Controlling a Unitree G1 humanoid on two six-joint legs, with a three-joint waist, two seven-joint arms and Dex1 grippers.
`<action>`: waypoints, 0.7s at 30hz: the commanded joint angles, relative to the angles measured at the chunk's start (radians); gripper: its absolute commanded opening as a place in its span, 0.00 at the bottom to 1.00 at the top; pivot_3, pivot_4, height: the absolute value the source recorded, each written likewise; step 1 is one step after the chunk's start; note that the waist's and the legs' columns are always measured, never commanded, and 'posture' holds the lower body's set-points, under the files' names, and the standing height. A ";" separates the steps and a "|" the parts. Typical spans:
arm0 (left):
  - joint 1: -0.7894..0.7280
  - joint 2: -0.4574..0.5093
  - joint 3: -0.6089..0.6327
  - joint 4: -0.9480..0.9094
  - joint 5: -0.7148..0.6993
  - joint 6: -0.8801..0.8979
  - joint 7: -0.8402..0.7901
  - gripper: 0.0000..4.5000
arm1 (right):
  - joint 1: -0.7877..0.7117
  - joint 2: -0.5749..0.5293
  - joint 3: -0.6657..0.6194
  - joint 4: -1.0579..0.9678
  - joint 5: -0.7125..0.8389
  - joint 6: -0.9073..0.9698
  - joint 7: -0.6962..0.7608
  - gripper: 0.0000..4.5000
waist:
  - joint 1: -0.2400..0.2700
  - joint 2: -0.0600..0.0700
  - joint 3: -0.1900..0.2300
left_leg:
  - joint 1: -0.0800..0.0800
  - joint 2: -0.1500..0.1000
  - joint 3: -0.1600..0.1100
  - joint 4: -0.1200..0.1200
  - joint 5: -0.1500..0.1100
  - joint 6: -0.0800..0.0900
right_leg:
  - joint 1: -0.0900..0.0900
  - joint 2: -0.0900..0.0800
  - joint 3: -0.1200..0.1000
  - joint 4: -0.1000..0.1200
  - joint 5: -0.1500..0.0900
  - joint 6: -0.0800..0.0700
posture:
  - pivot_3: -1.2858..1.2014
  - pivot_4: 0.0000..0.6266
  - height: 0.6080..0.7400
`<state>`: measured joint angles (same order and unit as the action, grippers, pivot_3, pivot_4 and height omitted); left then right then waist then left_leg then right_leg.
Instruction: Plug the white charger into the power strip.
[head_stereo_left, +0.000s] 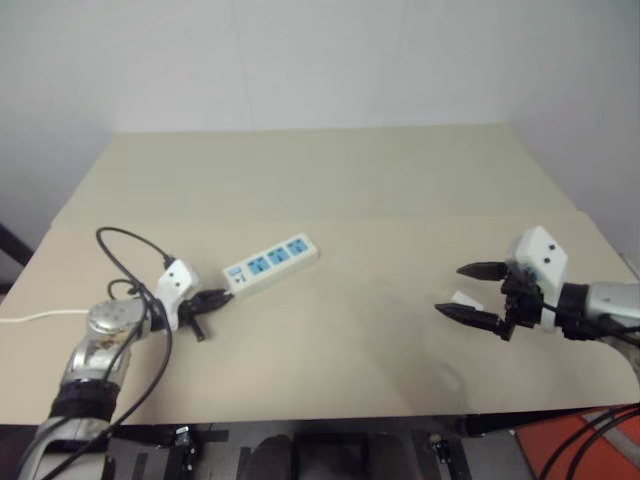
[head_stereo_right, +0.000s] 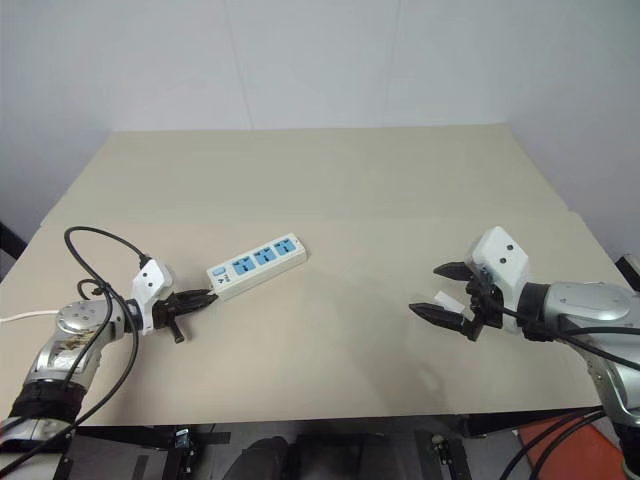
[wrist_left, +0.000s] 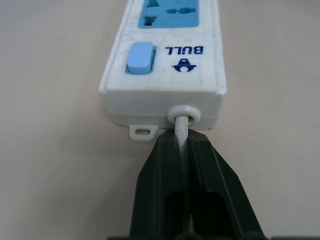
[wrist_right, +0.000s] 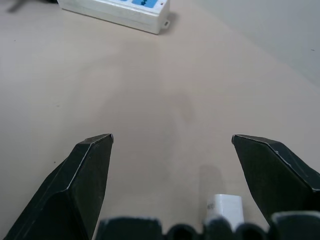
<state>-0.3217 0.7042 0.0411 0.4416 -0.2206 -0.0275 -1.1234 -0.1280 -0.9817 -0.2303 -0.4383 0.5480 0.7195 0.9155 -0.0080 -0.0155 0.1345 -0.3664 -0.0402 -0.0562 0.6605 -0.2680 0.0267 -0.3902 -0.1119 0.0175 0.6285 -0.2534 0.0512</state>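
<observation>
near the tabletop's left edge the left gripper (wrist_left: 182, 150) pinches the power strip's (head_stereo_left: 270, 263) thin cord (wrist_left: 181, 131). by the right edge the right gripper (wrist_right: 172, 145) is spread wide above the white charger (wrist_right: 225, 206). it looks light, hard and smooth; grab its flat sides.

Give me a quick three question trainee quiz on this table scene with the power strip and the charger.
1. True or false: the left pincer is clamped on the power strip cord.
2. Which pincer is nearer the white charger? A) left B) right
3. Fill in: the right pincer fingers stand wide ____.

Key: 1 true; 2 B; 3 open.
</observation>
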 joint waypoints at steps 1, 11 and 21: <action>-0.025 -0.016 0.031 -0.016 -0.094 -0.054 -0.121 0.33 | -0.007 -0.007 -0.024 -0.013 -0.003 -0.022 0.002 1.00 | -0.001 0.000 0.000 | -0.001 0.000 0.000 0.000 0.000 0.000 | -0.001 0.000 0.000 0.000 0.000 0.000 | 0.52 0.24 1.00; -0.052 -0.001 0.080 0.008 -0.124 -0.123 -0.176 1.00 | 0.051 -0.004 -0.066 -0.046 0.007 -0.014 -0.007 1.00 | 0.002 -0.002 0.001 | -0.003 0.000 0.000 0.000 0.000 0.000 | -0.002 0.000 -0.001 -0.001 0.000 0.000 | 0.52 0.24 1.00; -0.098 -0.023 0.163 0.063 -0.185 -0.175 -0.190 1.00 | 0.035 0.003 -0.051 -0.027 -0.003 -0.039 -0.008 1.00 | -0.003 -0.002 0.001 | -0.002 0.000 0.000 0.000 0.000 0.000 | -0.002 0.000 -0.001 -0.001 0.000 0.000 | 0.52 0.24 1.00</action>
<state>-0.4120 0.6975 0.1818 0.4929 -0.3804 -0.1703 -1.3135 -0.0747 -0.9811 -0.2548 -0.4592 0.5476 0.7095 0.9112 -0.0109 -0.0174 0.1356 -0.3687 -0.0400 -0.0565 0.6607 -0.2682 0.0272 -0.3920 -0.1117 0.0164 0.6280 -0.2533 0.0512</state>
